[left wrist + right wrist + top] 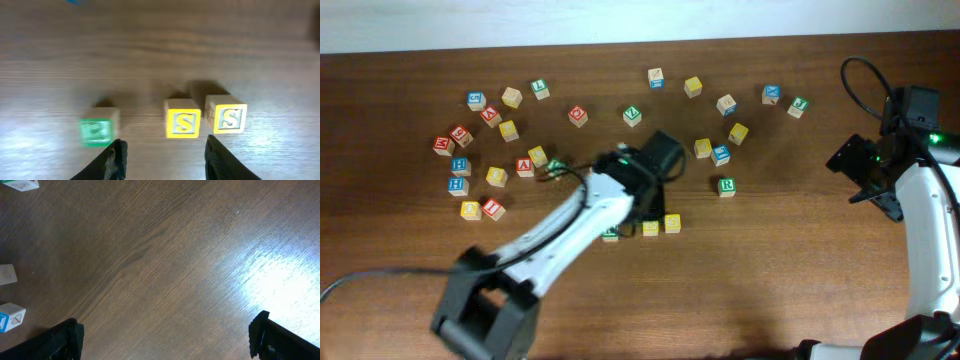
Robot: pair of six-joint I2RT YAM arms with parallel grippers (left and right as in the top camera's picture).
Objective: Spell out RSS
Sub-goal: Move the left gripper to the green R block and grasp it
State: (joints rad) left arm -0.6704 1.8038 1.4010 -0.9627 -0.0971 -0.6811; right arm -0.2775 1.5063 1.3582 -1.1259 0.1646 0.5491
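Note:
Three cubes stand in a row on the table. In the left wrist view they are a green-faced cube, blurred so its letter cannot be read, then a gap, then two yellow S cubes close together. In the overhead view the green cube is partly under my left arm, with the S cubes to its right. My left gripper is open and empty just above the row. My right gripper is open and empty at the far right.
A cube with a clear green R stands alone right of centre. Several other letter cubes are scattered at the left and along the back. In the right wrist view, three cubes sit at the left edge.

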